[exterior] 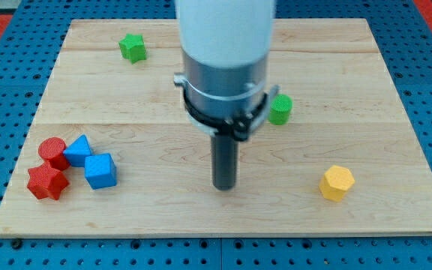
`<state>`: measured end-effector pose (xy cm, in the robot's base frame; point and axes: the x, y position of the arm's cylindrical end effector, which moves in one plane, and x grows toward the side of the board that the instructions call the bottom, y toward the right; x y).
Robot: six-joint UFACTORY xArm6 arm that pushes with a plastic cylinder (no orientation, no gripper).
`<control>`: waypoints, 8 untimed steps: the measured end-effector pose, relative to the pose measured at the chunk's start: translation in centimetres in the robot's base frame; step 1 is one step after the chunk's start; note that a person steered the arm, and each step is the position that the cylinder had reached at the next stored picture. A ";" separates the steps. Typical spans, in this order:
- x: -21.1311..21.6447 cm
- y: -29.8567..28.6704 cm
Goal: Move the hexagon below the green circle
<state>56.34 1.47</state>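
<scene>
The yellow hexagon [337, 182] lies at the view's lower right of the wooden board [163, 82]. The green circle [280, 109] stands above it and a little to its left, partly hidden by the arm's body. My tip [224, 187] rests on the board at the lower middle, well to the left of the hexagon and at about the same height in the view. It touches no block.
A green star [133, 47] lies at the upper left. At the lower left sit a red circle [52, 151], a red star-like block [48, 182], a blue triangle-like block [78, 150] and a blue cube [100, 170], close together.
</scene>
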 end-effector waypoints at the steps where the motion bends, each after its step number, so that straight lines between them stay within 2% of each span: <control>1: 3.5 3.4; 3: 3.6 10.7; 5: 1.8 11.0; 6: 0.5 13.7; 8: 0.5 21.5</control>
<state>56.84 22.92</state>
